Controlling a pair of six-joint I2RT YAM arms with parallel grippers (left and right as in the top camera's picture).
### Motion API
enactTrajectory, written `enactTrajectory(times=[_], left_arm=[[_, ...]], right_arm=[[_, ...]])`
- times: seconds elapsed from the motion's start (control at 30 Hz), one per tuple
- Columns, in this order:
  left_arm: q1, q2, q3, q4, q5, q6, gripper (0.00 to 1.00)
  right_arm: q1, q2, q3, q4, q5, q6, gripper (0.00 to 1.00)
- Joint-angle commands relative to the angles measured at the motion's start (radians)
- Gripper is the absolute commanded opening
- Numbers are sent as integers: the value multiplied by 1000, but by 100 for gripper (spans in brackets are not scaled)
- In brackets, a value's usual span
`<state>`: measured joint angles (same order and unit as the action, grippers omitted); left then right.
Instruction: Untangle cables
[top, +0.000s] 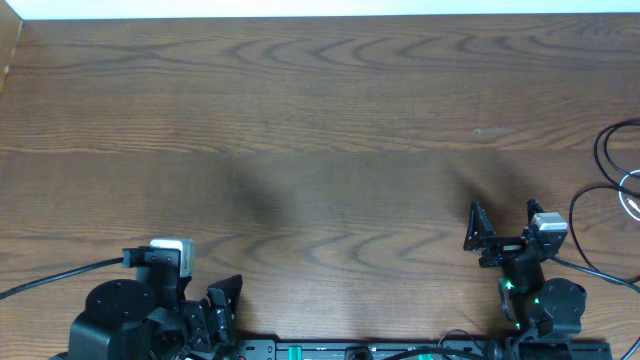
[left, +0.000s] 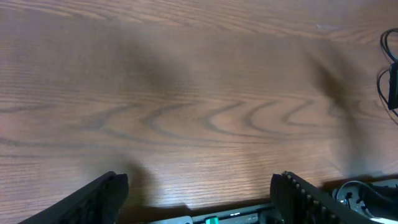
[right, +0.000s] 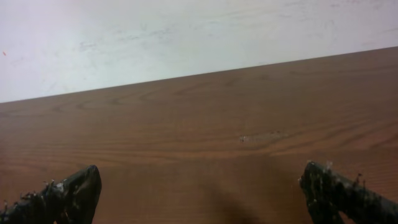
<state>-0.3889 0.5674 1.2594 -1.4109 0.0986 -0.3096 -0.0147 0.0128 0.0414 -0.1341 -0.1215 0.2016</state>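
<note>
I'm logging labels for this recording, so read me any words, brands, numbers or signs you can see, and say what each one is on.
None: no text can be read in any view.
The table shows wood grain with no print.
The cables at its right edge, the left gripper and the right gripper carry no legible label; any marking on them is too small to tell.

My right black two-finger gripper (top: 503, 210) sat with jaws apart above my brown wood-grain table (top: 300, 120). Thin black and white cables (top: 598, 150) looped at its right edge, well apart from my left gripper (top: 218, 300).
</note>
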Motion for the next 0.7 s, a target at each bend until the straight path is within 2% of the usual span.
enactTrajectory(times=[0.0, 0.67], left_arm=[[0, -2, 14, -3, -6, 25, 79], [0, -2, 14, 11, -6, 24, 79]], right_arm=[[-4, 3, -6, 1, 11, 11, 99], [-4, -8, -6, 3, 11, 11, 99]])
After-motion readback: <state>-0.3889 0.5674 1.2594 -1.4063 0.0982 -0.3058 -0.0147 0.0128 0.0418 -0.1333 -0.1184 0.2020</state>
